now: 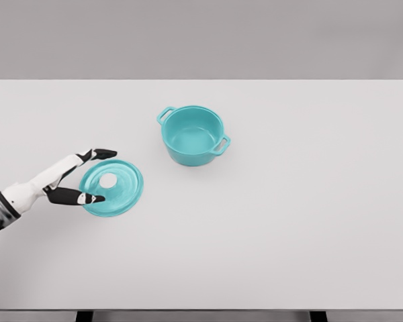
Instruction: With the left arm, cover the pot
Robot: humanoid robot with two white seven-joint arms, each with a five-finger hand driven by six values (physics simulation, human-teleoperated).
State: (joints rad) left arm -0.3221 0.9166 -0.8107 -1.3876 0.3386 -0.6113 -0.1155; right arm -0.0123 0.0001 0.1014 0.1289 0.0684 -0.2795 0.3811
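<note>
Teal pot [193, 135], uncovered and upright with 2 side handles, stands near the middle of the white bench [289, 221]. Its teal lid [112, 188] lies to the pot's lower left, apart from it. Left hand [77, 176] reaches in from the left, its dark fingers [102, 153] spread around the lid's left edge.

Teal cookware on a pale table

A glossy teal round pot [193, 136] sits at upper centre, a matching teal disc-shaped lid [114, 188] at left; the white left hand [72, 176] has black fingertips [105, 153]; the flat tabletop [289, 215] is plain off-white, backdrop grey.
</note>
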